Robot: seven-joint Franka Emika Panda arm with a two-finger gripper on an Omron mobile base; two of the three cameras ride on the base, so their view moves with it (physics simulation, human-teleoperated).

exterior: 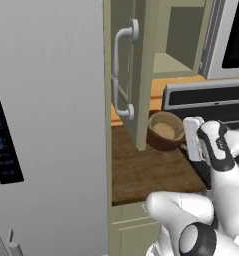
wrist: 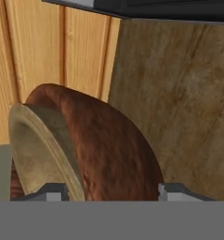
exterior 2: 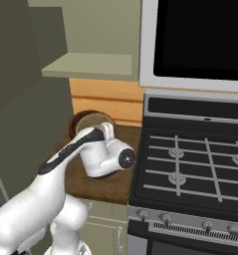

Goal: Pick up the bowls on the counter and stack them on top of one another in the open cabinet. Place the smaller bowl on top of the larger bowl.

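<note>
The larger bowl (exterior: 165, 131), dark reddish-brown outside and tan inside, stands on the counter (exterior: 151, 172) against the back wall, just beside the cabinet door. In the hand view the bowl (wrist: 113, 150) looms close and its brown wall lies between the fingertips (wrist: 50, 192) of my open gripper (wrist: 113, 192), which holds nothing. From the right base, my wrist hides most of the bowl (exterior 2: 88, 118). Above hangs the open cabinet, its shelf (exterior: 172, 65) bare and its door (exterior: 143, 75) swung out. The smaller tan bowl is out of view.
The black stove (exterior 2: 200, 164) borders the counter on the right, under a microwave (exterior 2: 200, 40). The grey fridge (exterior: 46, 125) walls off the left. The door's white handle (exterior: 122, 75) juts out above the counter's left part. Orange wood panelling (wrist: 62, 47) backs the counter.
</note>
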